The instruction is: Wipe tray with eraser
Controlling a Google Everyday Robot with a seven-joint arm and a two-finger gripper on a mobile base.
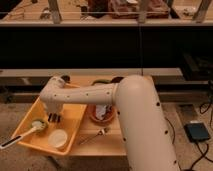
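Observation:
The yellow-orange tray (30,142) sits on the left part of the wooden table. My gripper (54,118) hangs from the white arm (85,95) and is over the tray, near its middle and at about the height of the rim. The tip of the gripper is dark, and I cannot tell the eraser apart from it; no separate dark block shows in the tray.
In the tray lie a white round cup (58,137) and a white-handled brush (17,139) with a greenish head (38,123). A reddish-brown bowl (103,115) stands right of the tray, a metal utensil (94,135) in front of it. Dark items (65,78) lie at the table's back edge.

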